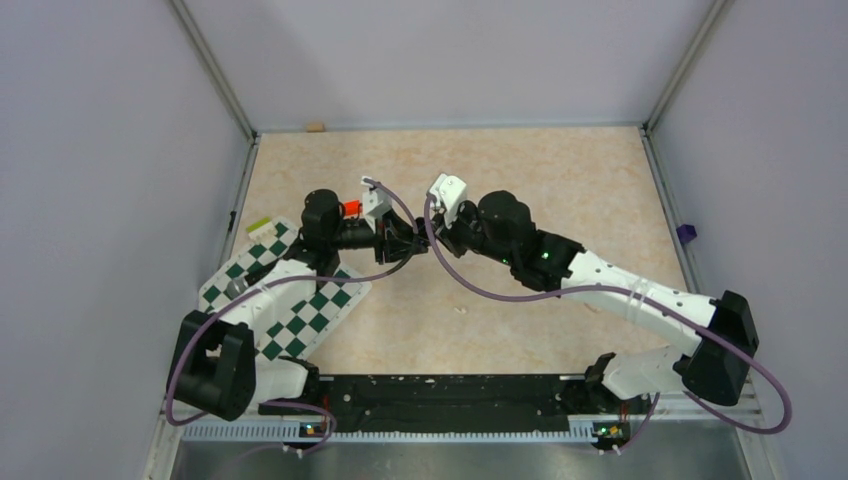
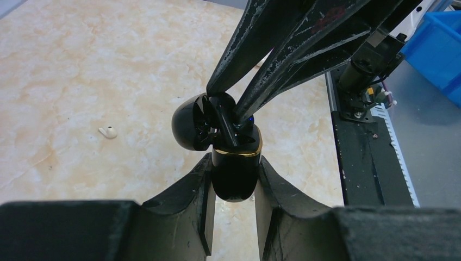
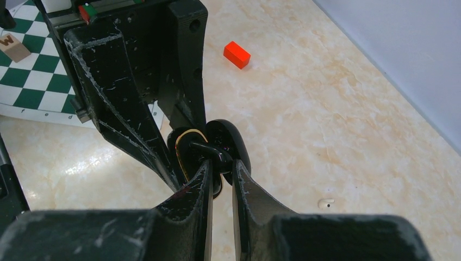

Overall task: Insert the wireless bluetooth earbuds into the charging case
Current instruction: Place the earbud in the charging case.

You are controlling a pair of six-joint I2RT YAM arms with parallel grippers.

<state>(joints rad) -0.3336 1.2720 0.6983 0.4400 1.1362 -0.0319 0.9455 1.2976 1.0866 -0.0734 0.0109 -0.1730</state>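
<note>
Earbud pinched by the right gripper meets the open charging case, clamped steady by the left gripper.

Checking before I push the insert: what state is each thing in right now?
charging case: lid open, clamped in the left claw.
earbud: pinched in the right claw, at the case's open mouth; seating unclear.
left claw: shut on the charging case.
right claw: shut on the earbud.
red block: lying loose on the table.
small white piece: lying loose on the table.
</note>
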